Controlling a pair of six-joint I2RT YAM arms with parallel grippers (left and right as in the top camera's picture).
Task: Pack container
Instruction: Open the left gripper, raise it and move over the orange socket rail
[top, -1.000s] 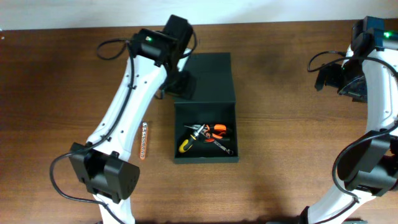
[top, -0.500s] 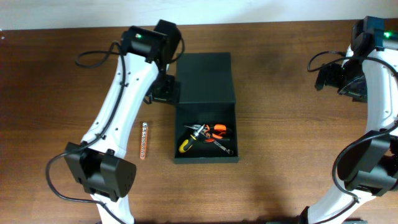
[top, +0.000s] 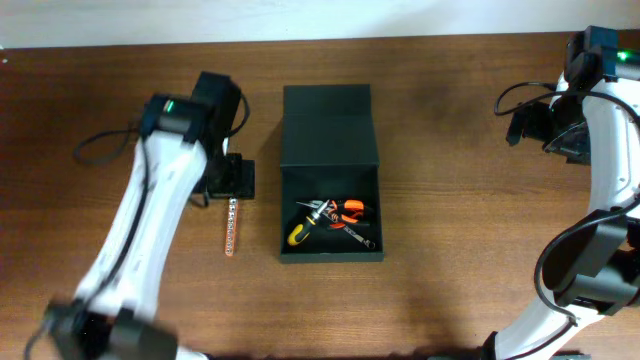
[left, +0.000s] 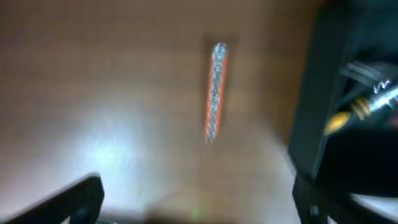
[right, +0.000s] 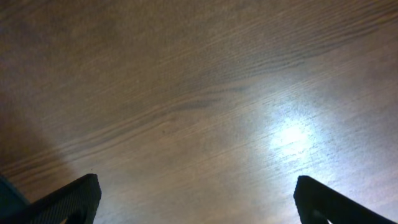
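Observation:
The dark greenish-black container sits mid-table with its flap lid laid open toward the back. Inside lie orange-handled pliers, a yellow-handled tool and a metal piece. An orange and silver bit strip lies on the table left of the container; it also shows in the left wrist view, blurred. My left gripper is open and empty, high above the strip's far end. My right gripper is open and empty over bare wood at the far right.
The container's left wall fills the right side of the left wrist view. The brown wooden table runs to a pale wall at the back. Black cables hang by both arms.
My left arm has swung left and toward the front, away from the container's lid, and now hovers over the bit strip. The right arm has not moved.

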